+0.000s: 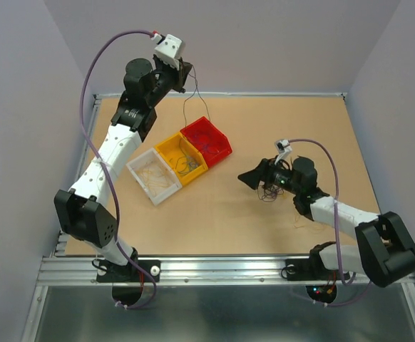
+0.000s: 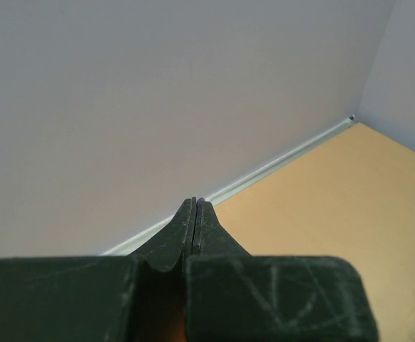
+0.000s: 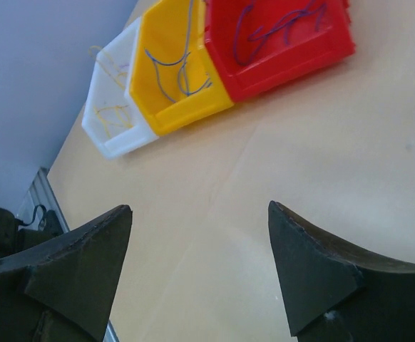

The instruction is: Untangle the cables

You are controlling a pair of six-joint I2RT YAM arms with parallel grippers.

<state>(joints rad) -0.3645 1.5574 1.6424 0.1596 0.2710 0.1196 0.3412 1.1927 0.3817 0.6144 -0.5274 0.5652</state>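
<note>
**A:** How do the claws stand?

**B:** The left gripper (image 1: 185, 74) is matte black plastic, and its scuffed wedge fingers (image 2: 172, 242) are pressed flat together. It sits high above and behind the yellow bin (image 1: 181, 160). A hair-thin dark cable (image 1: 186, 117) hangs from it down toward that bin. It looks pinched at the tips, though the wrist view is too coarse to be sure.

**A:** And the other?

**B:** The right gripper (image 3: 199, 206) is spread wide, with nothing between its pointed fingers (image 3: 86, 256). It is low over the smooth tan table (image 1: 264, 114), well right of the yellow bin.

**A:** What about the other cables?

**B:** A loose dark clump (image 1: 270, 192) lies on the table just beside that claw. Two glossy, angular bins touch the yellow one. The white bin (image 1: 154, 177) on its left holds yellowish strands (image 3: 115, 110). The red bin (image 1: 218, 146) on its right holds purple loops (image 3: 282, 23).
</note>
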